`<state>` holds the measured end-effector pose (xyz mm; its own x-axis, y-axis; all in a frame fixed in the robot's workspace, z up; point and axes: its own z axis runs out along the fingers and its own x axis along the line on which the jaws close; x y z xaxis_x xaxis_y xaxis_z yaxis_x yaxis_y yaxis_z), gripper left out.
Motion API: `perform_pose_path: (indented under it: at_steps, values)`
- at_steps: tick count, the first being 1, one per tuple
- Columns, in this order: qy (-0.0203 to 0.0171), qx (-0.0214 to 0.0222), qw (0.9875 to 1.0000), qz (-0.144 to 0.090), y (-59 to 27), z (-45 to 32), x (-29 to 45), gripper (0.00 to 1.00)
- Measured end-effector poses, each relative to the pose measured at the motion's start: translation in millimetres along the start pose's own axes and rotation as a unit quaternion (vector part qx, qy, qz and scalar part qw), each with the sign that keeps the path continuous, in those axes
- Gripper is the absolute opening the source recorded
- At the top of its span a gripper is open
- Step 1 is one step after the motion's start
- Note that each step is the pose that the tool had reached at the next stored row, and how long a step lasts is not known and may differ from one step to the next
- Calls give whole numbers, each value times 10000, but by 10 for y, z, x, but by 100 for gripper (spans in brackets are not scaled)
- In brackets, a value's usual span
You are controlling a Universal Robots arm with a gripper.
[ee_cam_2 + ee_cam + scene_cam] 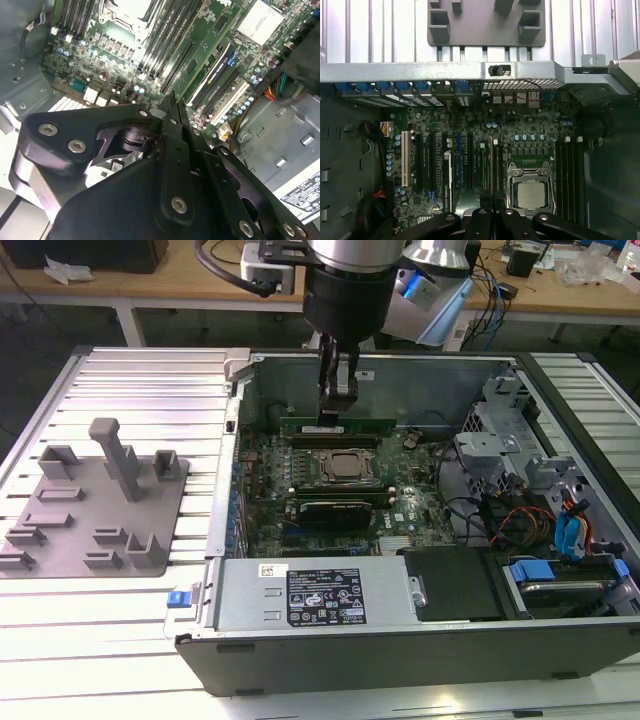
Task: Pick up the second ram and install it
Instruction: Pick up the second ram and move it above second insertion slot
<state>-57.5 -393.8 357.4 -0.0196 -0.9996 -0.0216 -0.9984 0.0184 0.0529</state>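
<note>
A ribbed metal surface (pixel 130 375) is carrying the work, with benches running along its far side. At the left, a grey holder tray (pixel 95 505) is lying flat on it. To the tray's right, an open computer case (pixel 400 640) is sitting with its motherboard (pixel 300 465) facing up.

Inside the case, the second ram (pixel 368 425) is held on edge in the gripper above the motherboard, running left to right. The end effector (pixel 330 418) is hanging straight down over the stick's middle, with its tips at the top edge. In the second wrist view its fingers (pixel 177 130) are pressing together, with the stick between them.

At the right, a drive cage (pixel 500 430) and loose cables (pixel 520 520) are filling the case's end.

Judged from this, the pick-up is done and the stick is still held above the slots. Lowering the stick into its slot and seating it are left, and the state of the latches cannot be told.
</note>
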Motion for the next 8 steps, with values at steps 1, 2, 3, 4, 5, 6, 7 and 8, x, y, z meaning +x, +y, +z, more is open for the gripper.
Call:
perform_pose_path:
  at_steps: [1,2,3,4,5,6,7,8]
  values:
    - [-1,0,10000,0,-19,24,-6,9]
    - [-2,0,10000,-1,-27,39,-11,9]
    - [0,-1,10000,0,-34,50,-13,9]
    - [3,0,10000,-1,-48,78,-15,9]
    - [3,0,10000,0,-56,108,-16,9]
    - [3,-1,10000,0,-62,131,-16,9]
    - [3,0,10000,0,-68,150,-17,9]
    - [3,0,10000,0,-73,164,-18,9]
